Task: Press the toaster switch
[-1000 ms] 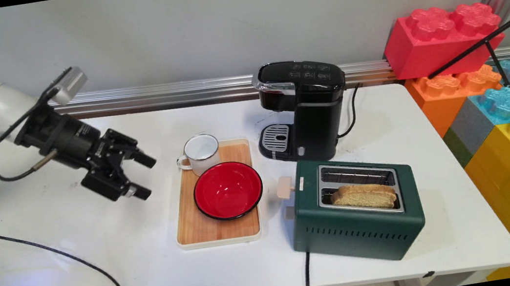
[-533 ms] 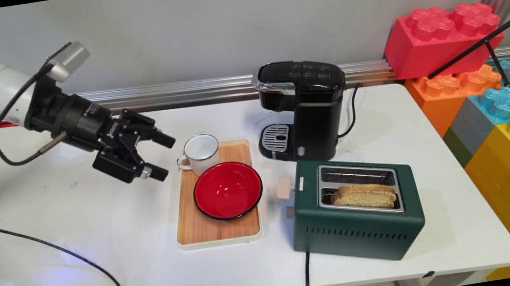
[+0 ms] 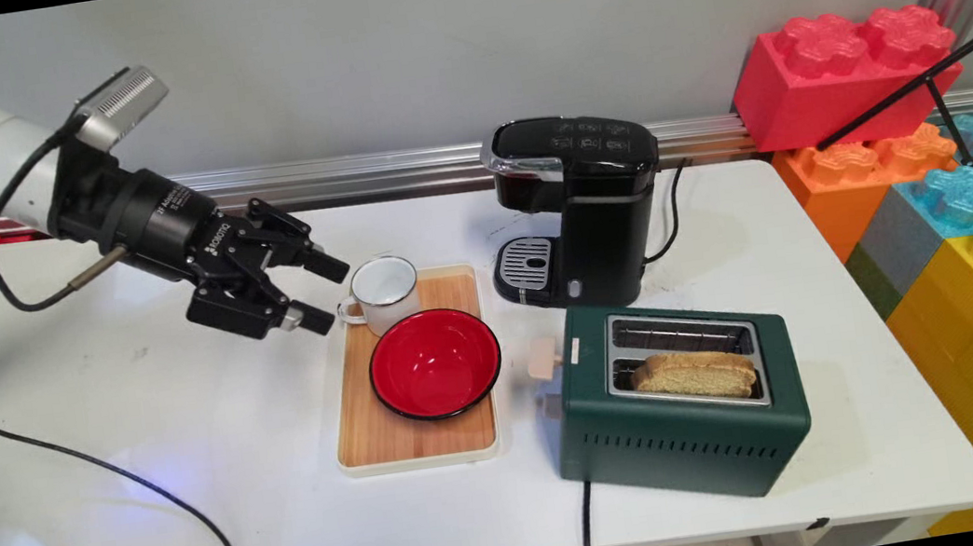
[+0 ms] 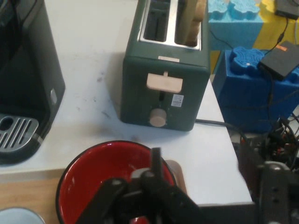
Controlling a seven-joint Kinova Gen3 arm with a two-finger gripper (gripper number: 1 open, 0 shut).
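Black two-finger gripper (image 3: 328, 294) hung low over the white table (image 3: 141, 431) in the main view, tilted down to the right. Jaws stood apart with nothing between them. It was closest to the small white enamel mug (image 3: 386, 292), with the fingertips just left of the mug's handle. I couldn't tell whether they touched it.

The mug stood upright on the far left corner of the light wooden tray (image 3: 419, 441). The round red enamel bowl (image 3: 434, 362) sat just in front of it on the same tray, and both looked empty. The black pod coffee machine (image 3: 595, 202) was right of the tray, against the back edge. The dark green two-slot toaster (image 3: 677, 436) stood in front of that, with a slice of bread (image 3: 695, 374) in its near slot. Big plastic toy bricks (image 3: 845, 71) were stacked off the right end. A loose black cable (image 3: 130, 489) ran across the near left of the table.

In the hand view, the gripper's linkage covered the bottom centre and the red bowl sat right behind it. The toaster faced the camera beyond the bowl, showing its beige lever (image 4: 164, 82) and round knob (image 4: 158, 119). The coffee machine's drip grille (image 4: 16, 133) was at the left edge. Only a sliver of the mug's rim showed, at bottom left.
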